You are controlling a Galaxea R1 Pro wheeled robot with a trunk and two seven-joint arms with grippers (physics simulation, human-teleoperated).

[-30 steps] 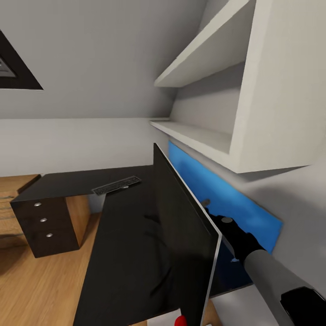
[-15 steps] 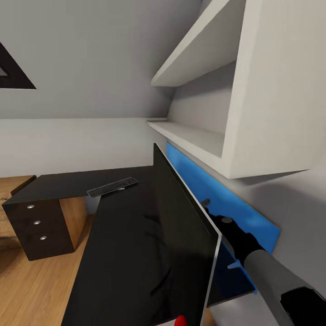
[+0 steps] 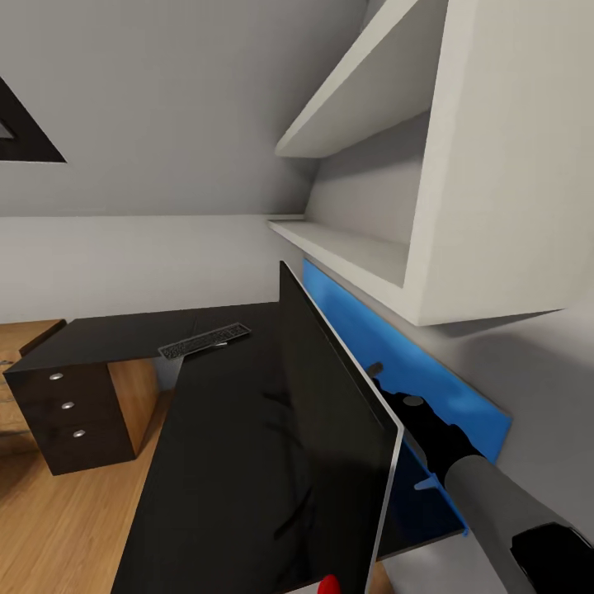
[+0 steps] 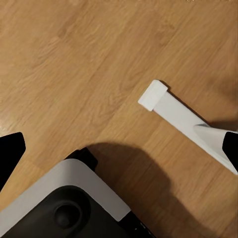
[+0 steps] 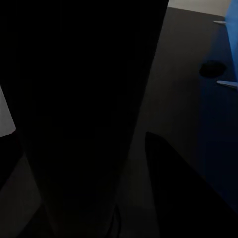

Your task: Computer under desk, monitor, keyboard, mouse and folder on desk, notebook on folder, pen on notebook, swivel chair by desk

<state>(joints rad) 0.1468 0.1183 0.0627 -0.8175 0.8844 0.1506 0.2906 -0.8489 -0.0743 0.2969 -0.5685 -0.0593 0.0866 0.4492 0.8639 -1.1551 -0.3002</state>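
Black gloss, head view: monitor (image 3: 330, 437) upright at centre-lower frame, seen nearly edge-on, held over the dark desk (image 3: 214, 429) by the right gripper.
Desk: ran from left-centre down to the bottom edge; drawer unit (image 3: 70, 408) at the left under it.
Keyboard (image 3: 205, 339): lay flat on the desk at left of centre, well apart from the monitor.
Right arm: rose from the lower right corner, grey sleeve then black wrist, reaching behind the monitor's right edge.
Right gripper (image 3: 386, 386): sat just behind the screen's rim; fingers hidden, but holding the monitor.
Blue panel (image 3: 404, 363): against the wall behind the monitor, right of centre.
White shelves (image 3: 388, 140): filled the upper right.
Red tip (image 3: 328, 585): at the bottom edge, centre.
Left wrist view: wooden floor (image 4: 74, 64) across the frame; a white bar (image 4: 183, 116) slanting from centre to the right edge; grey-and-black robot base (image 4: 64, 203) at lower left; dark finger (image 4: 9, 153) at the left edge, grasp state not readable.
Right wrist view: monitor's dark back (image 5: 79, 99) across the left and centre; desk surface (image 5: 173, 89) and blue panel (image 5: 223, 99) toward the right; dark finger (image 5: 183, 193) at lower right, jaw state not readable.
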